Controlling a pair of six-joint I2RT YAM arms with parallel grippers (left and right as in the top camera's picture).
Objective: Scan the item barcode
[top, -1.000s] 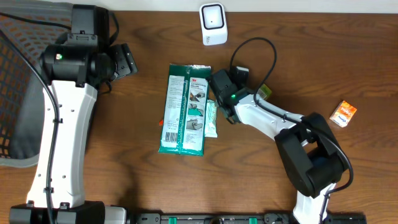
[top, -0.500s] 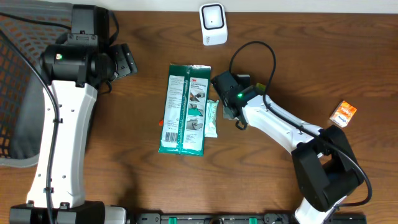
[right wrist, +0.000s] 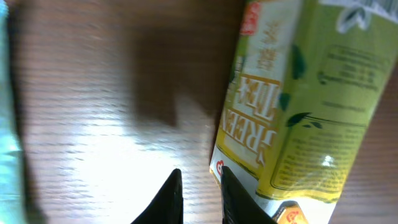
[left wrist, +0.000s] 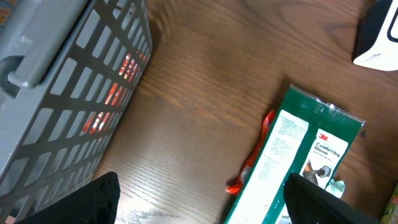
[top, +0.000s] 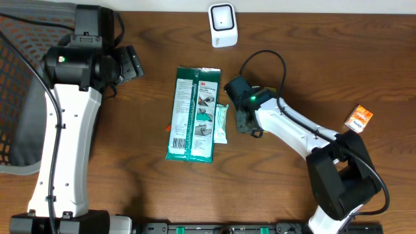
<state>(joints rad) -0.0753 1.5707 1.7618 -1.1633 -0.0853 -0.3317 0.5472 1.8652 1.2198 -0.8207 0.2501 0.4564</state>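
Brown wood fills the overhead view: a white scanner (top: 223, 25) stands at the far edge of the surface (top: 130, 149). A green glove pack (top: 193, 114) lies mid-surface with a pale packet (top: 221, 123) touching its right side. The right tool (top: 246, 122) hangs low just beside that packet, and an orange carton (top: 358, 119) sits well apart.

Left wrist view: the left tool (left wrist: 202, 206) gapes wide over bare wood, holding nothing, with a grey basket (left wrist: 25, 65) alongside.

Right wrist view: the right tool's fingertips (right wrist: 169, 198) stand a sliver apart with only wood between them. A green tea box (right wrist: 305, 93) lies flat just beside them.

Grasping looks to be the step in hand. Next the tool must close on the box and carry its barcode, unseen here, to the scanner.
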